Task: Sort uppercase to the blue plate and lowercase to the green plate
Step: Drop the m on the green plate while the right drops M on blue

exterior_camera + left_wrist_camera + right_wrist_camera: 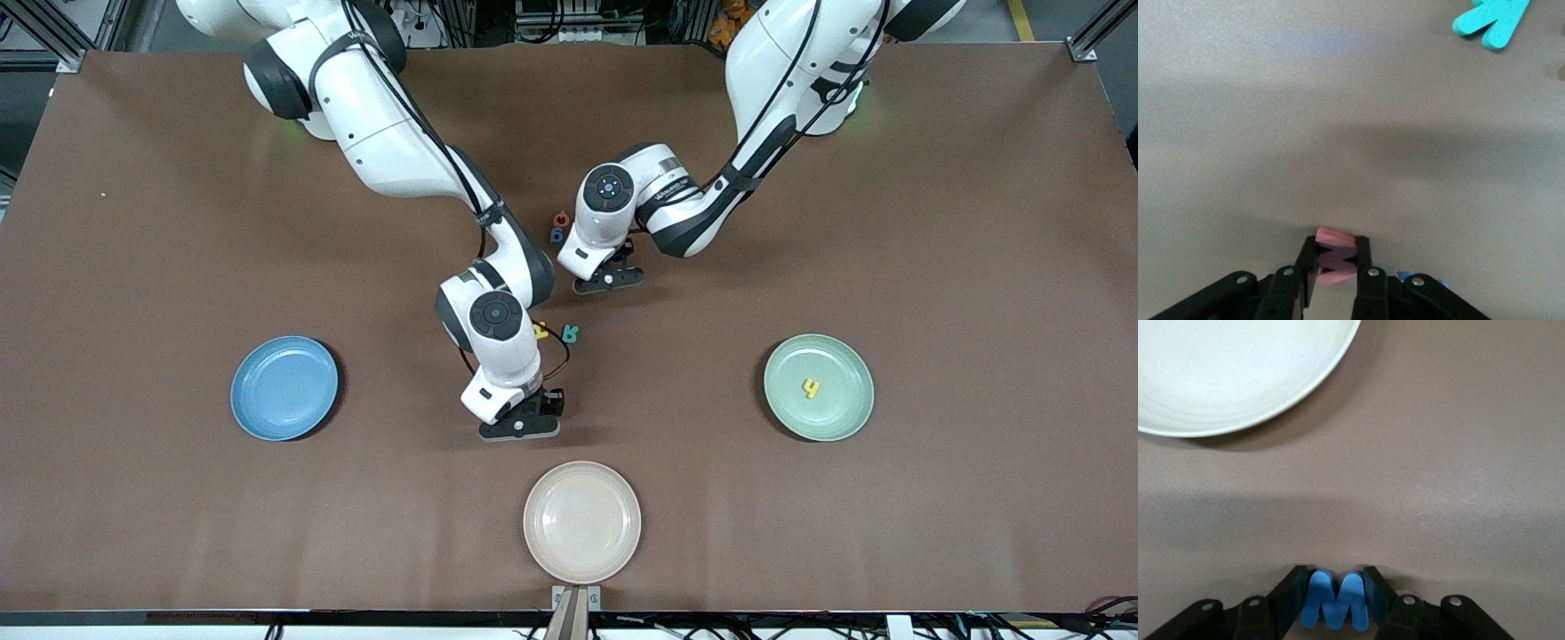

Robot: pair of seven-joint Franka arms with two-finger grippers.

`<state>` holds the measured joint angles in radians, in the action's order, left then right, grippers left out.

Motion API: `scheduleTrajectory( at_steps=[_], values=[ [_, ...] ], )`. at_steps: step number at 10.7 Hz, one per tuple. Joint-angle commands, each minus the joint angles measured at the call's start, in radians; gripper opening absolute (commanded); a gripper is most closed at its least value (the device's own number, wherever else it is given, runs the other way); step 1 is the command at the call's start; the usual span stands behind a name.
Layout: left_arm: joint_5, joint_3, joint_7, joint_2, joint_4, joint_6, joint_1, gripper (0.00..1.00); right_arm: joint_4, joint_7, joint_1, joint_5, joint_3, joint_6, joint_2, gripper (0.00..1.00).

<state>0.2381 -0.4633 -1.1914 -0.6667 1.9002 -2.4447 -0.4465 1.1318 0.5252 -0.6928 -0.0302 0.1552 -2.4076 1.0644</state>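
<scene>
A cream plate sits at the bench's front edge. Over bare bench, the right gripper pinches a blue W, which I judge must next go to the blue plate at the right arm's end. Mid-bench, the left gripper clamps a red w — bound for the green plate, which holds a yellow h.

We see a small blue letter pinched upright in the right gripper and a red w clamped in the left gripper. A yellow h lies flat in the green plate. The blue plate holds nothing. A teal R, a red G, a blue g and a yellow letter lie on the table between the arms.
</scene>
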Motion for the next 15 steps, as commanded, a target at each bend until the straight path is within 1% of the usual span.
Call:
scheduleTrajectory(
  at_steps=[1,2,3,5,7,8,9,10,11,12,13,14,15],
  values=[
    [0.007,-0.012,0.109,0.138,0.022,0.094,0.119,0.0,0.032,0.003,0.008,0.024,0.011,0.036,-0.043,0.0],
    [0.0,-0.021,0.234,0.195,0.022,0.158,0.188,0.0,0.032,-0.046,0.028,0.024,0.011,0.076,-0.075,0.0],
    [-0.008,-0.029,0.354,0.229,0.02,0.192,0.256,0.0,0.055,-0.112,0.06,0.023,0.009,0.122,-0.119,0.0],
    [-0.008,-0.037,0.612,0.249,0.016,0.207,0.378,0.0,0.231,-0.254,0.12,0.022,0.011,0.127,-0.251,0.0],
    [-0.01,-0.032,0.912,0.239,0.013,0.207,0.516,0.0,0.436,-0.356,0.179,0.024,0.01,0.127,-0.406,0.0],
    [-0.008,-0.011,1.035,0.231,0.008,0.205,0.543,0.0,0.53,-0.37,0.202,0.026,0.009,0.131,-0.473,0.0],
    [-0.008,0.045,1.128,0.22,-0.013,0.205,0.543,0.0,0.633,-0.372,0.225,0.05,0.009,0.133,-0.53,0.0],
    [-0.008,0.079,1.226,0.207,-0.033,0.205,0.546,0.0,0.707,-0.373,0.248,0.08,0.009,0.133,-0.576,0.0],
    [-0.008,0.118,1.306,0.181,-0.059,0.201,0.546,0.0,0.771,-0.379,0.269,0.094,0.009,0.134,-0.616,0.0],
    [-0.006,0.158,1.346,0.149,-0.069,0.181,0.546,0.0,0.825,-0.381,0.28,0.114,0.009,0.134,-0.647,0.0],
    [-0.002,0.175,1.351,0.127,-0.069,0.135,0.54,0.0,0.859,-0.389,0.303,0.156,0.009,0.133,-0.67,0.0],
    [-0.002,0.175,1.349,0.113,-0.069,0.116,0.532,0.49,0.868,-0.44,0.333,0.183,0.009,0.133,-0.676,0.0],
    [0.003,0.175,1.337,0.114,-0.072,0.116,0.528,0.99,0.868,-0.523,0.375,0.184,0.009,0.127,-0.675,0.0]
  ],
)
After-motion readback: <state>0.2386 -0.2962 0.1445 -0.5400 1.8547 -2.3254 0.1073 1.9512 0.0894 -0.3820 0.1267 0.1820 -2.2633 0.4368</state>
